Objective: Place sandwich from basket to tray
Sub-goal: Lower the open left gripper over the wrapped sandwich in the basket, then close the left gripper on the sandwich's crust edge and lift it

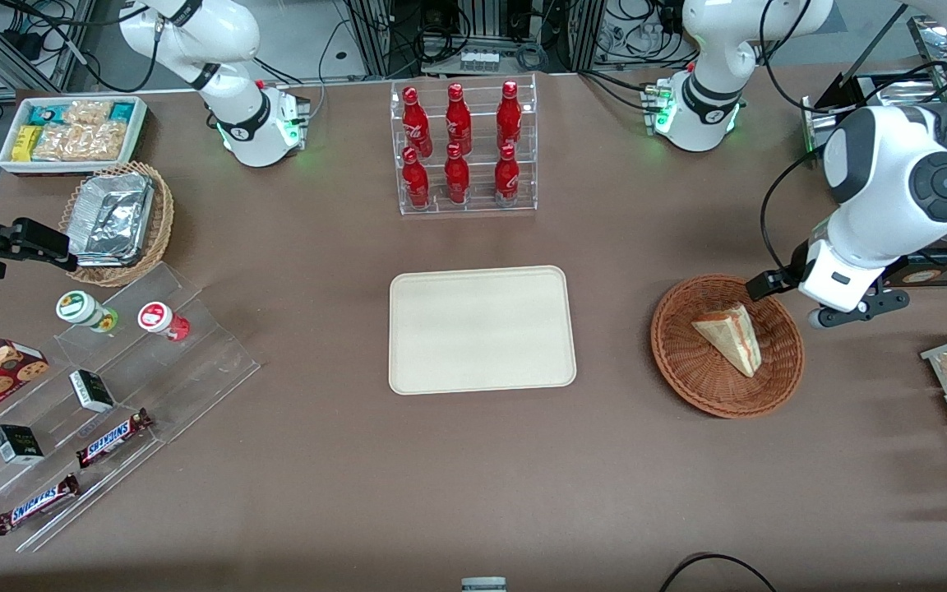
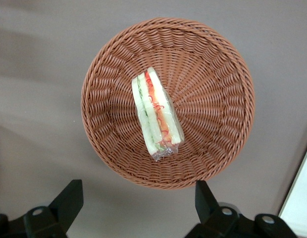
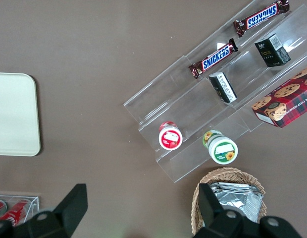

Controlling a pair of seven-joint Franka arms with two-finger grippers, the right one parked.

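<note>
Sandwich lying in the basket at the tray's three o'clock, hand hovering above the basket, fingers spread, grasping nothing

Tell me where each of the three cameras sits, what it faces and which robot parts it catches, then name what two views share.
Front view: high in front of the arms, looking down on the table; shows both arms, the tray, and the gripper above the basket rim.
Left wrist view: on the working arm, looking straight down at the sandwich in the basket; its open fingers show.
Right wrist view: on the parked arm, facing the snack shelf.
Shared: front and left wrist views both show sandwich and basket.
</note>
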